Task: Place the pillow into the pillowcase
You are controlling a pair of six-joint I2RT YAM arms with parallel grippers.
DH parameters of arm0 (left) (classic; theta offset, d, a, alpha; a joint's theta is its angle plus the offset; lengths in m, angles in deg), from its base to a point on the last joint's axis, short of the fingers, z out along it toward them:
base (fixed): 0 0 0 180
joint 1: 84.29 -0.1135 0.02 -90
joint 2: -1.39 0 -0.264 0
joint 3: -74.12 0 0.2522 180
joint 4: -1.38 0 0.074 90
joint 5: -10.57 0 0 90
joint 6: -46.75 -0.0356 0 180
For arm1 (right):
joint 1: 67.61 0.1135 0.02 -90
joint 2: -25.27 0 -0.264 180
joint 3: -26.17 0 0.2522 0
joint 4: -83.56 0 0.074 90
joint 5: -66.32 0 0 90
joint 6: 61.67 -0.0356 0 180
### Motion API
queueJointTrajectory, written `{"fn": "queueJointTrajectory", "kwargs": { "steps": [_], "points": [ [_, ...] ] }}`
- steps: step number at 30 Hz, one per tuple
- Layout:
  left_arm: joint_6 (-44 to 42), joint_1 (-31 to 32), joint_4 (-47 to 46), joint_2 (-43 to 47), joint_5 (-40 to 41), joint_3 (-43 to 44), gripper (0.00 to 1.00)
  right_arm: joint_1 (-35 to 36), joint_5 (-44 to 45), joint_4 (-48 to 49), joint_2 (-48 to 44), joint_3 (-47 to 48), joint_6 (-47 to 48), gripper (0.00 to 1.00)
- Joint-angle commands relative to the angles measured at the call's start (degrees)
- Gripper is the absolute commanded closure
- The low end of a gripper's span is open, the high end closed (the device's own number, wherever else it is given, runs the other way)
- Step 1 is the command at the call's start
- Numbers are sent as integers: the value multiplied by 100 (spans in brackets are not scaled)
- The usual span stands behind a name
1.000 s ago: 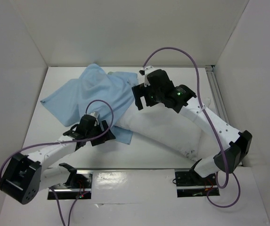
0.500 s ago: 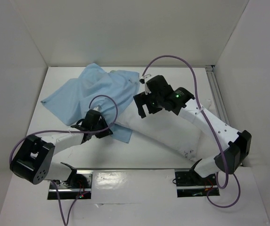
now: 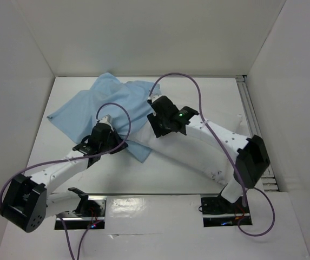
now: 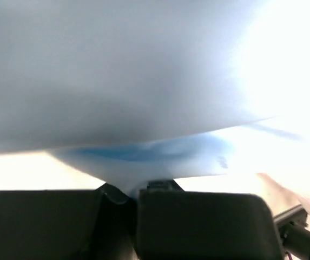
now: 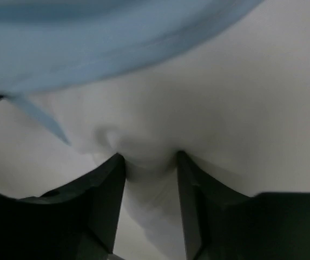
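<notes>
The light blue pillowcase [image 3: 103, 105] lies crumpled at the back left of the table. Its right part drapes over the left end of the white pillow [image 3: 184, 155], which stretches to the right under my right arm. My left gripper [image 3: 118, 144] is shut on the pillowcase's near edge. In the left wrist view the blue cloth [image 4: 144, 81] runs straight into the closed jaws of that gripper [image 4: 134, 190]. My right gripper [image 3: 156, 128] presses onto the pillow's left end. A bulge of white pillow fabric [image 5: 225, 108] is pinched in that gripper [image 5: 149, 162], under the blue hem [image 5: 90, 43].
White walls enclose the table on three sides. A metal rail [image 3: 250, 111] runs along the right edge. Purple cables [image 3: 192, 86] loop above both arms. The arm mounts [image 3: 219, 208] sit on a shiny strip at the near edge.
My left gripper has closed on the pillowcase edge. My right arm has swung left and down onto the pillow's end, and its jaws have narrowed from wide open onto the fabric.
</notes>
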Motion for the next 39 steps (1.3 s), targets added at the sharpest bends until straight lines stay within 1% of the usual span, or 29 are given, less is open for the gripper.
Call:
{"fn": "queueJointTrajectory", "kwargs": {
  "steps": [1, 2, 3, 5, 6, 7, 8, 9, 11, 13, 15, 16, 17, 19, 20, 21, 23, 25, 26, 27, 28, 29, 30, 31, 33, 34, 35, 36, 39],
  "points": [
    [-229, 67, 57, 293, -155, 399, 100, 21, 166, 892, 775, 310, -386, 56],
    [-230, 67, 57, 293, -321, 540, 100, -84, 516, 892, 961, 530, -648, 95],
    [-230, 67, 57, 293, -323, 541, 100, -85, 754, 814, 1163, 811, -833, 100],
    [-291, 67, -117, 206, -734, 882, 100, -426, 1167, 454, 1647, 1882, -1071, 100],
    [-291, 67, -171, -47, -1066, 1380, 100, -706, 1256, 453, 1744, 2252, -1160, 100],
    [-361, 67, -171, -249, -1278, 1768, 100, -857, 1310, 453, 1902, 3047, -1230, 100],
    [-457, 67, -145, -495, -1455, 2241, 100, -1006, 1310, 453, 1982, 3508, -1231, 100],
    [-615, 67, 38, -1028, -1700, 3403, 100, -1269, 1397, 453, 2148, 4461, -1231, 100],
    [-791, 6, 529, -1524, -2087, 4535, 100, -1333, 1468, 453, 2298, 5249, -1231, 100],
    [-740, 5, 637, -1946, -2596, 5528, 100, -1333, 1468, 514, 2352, 5647, -1108, 100],
    [-591, -56, 445, -1948, -2966, 5533, 100, -1132, 1643, 759, 2256, 5211, -1108, 100],
    [-347, -56, 35, -1869, -3264, 5333, 100, -1018, 1705, 882, 2177, 4834, -1160, 100],
    [-222, 66, -195, -1773, -3406, 4757, 100, -790, 1706, 1214, 2028, 3900, -1247, 100],
    [32, 198, -722, -1422, -3600, 4043, 100, -648, 1522, 1506, 1974, 2937, -1807, 100],
    [112, 295, -794, -1299, -3662, 3334, 100, -560, 1347, 1690, 1904, 2471, -2002, 100],
    [191, 496, -847, -1019, -3662, 2988, 100, -507, 1197, 2058, 1825, 1622, -2178, 100],
    [497, 655, -1014, -701, -3662, 1998, 100, -306, 1143, 2324, 1746, 975, -2599, 100],
    [666, 787, -1076, -367, -3602, 1519, 100, -235, 1030, 2623, 1544, 262, -2829, 100],
    [614, 788, -902, -87, -3497, 1395, 89, -234, 951, 2737, 1439, 43, -3022, 100],
    [501, 788, -239, 29, -3374, 1394, 76, -234, 898, 2973, 1185, -351, -3085, 100],
    [308, 788, 150, 125, -3242, 1559, 60, -182, 897, 3028, 1070, -494, -3085, 100],
    [-42, 788, 572, 266, -2945, 1917, 18, -182, 897, 3028, 973, -600, -3137, 100],
    [-124, 788, 933, 319, -2846, 2095, 8, -182, 897, 3028, 807, -758, -3138, 100],
    [-211, 709, 1363, 320, -2845, 2262, 3, -129, 897, 3028, 735, -838, -3138, 100],
    [-274, 578, 1516, 460, -3002, 2630, 1, -59, 835, 3028, 551, -1031, -3138, 100],
    [-274, 577, 1516, 460, -3082, 2737, 4, -59, 835, 3028, 550, -1084, -3138, 100],
    [-274, 507, 1516, 460, -3143, 2965, 11, 11, 835, 3028, 472, -1180, -3138, 100],
    [-274, 446, 1516, 460, -3222, 3089, 11, 90, 835, 3028, 375, -1242, -3138, 100],
    [-396, 322, 1691, 382, -3276, 3527, 47, 213, 897, 3028, 286, -1400, -3138, 100]
  ]
}}
